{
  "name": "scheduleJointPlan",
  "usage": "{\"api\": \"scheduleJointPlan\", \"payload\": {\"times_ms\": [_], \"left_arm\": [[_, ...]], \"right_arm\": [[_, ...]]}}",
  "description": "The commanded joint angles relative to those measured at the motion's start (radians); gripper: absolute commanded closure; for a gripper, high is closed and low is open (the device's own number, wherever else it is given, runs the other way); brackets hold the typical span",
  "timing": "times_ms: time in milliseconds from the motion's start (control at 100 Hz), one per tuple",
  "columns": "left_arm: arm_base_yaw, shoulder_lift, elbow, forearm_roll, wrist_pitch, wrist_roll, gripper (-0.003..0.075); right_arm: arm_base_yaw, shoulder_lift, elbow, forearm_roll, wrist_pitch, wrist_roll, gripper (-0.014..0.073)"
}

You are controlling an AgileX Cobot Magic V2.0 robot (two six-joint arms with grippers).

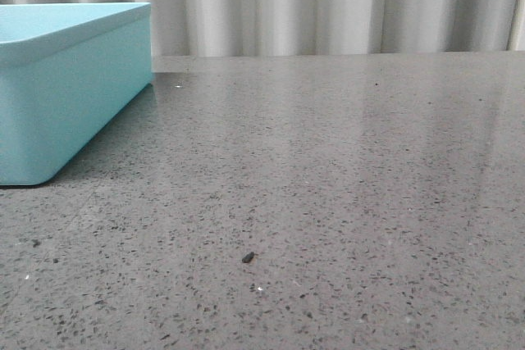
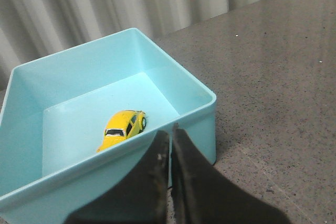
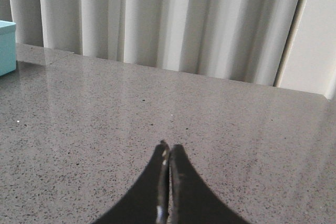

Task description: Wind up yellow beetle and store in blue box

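1 toy car, 1 box, 2 grippers.
There is 1 yellow beetle (image 2: 124, 128), 1 blue box (image 2: 197, 85), 1 left gripper (image 2: 171, 136), 1 right gripper (image 3: 169, 151), 1 table (image 1: 344, 178) and 1 curtain (image 1: 328, 2).

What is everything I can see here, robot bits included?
blue box: one, pale aqua, on the table's left side.
yellow beetle: one, glossy yellow, on the box floor.
table: one, speckled grey, under everything.
curtain: one, pale grey, behind the table.
dark speck: one, black, on the table near the front.
left end effector: one, black, shut, above the box's near wall.
right end effector: one, black, shut, over bare table.
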Motion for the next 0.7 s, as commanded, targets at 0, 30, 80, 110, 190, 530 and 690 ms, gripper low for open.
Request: {"api": "scheduleJointPlan", "payload": {"times_ms": [0,30,80,110,190,530,690], "left_arm": [[0.001,0.014,-0.023,-0.030,-0.077,-0.009,0.0741],[0.001,0.014,-0.023,-0.030,-0.077,-0.009,0.0741],[0.001,0.014,-0.023,-0.030,-0.077,-0.009,0.0741],[0.001,0.014,-0.023,-0.030,-0.077,-0.009,0.0741],[0.001,0.014,-0.023,-0.030,-0.077,-0.009,0.0741],[0.002,0.014,0.029,0.153,-0.254,-0.083,0.0741],[0.002,-0.009,0.165,0.419,-0.516,-0.467,0.0741]], "right_arm": [[0.000,-0.015,-0.024,-0.012,-0.090,-0.007,0.0644],[0.000,-0.015,-0.024,-0.012,-0.090,-0.007,0.0644],[0.000,-0.015,-0.024,-0.012,-0.090,-0.007,0.0644],[0.000,-0.015,-0.024,-0.012,-0.090,-0.007,0.0644],[0.000,-0.015,-0.024,-0.012,-0.090,-0.007,0.0644],[0.000,-0.015,-0.024,-0.012,-0.090,-0.007,0.0644],[0.000,-0.015,-0.024,-0.012,-0.090,-0.007,0.0644]]}}
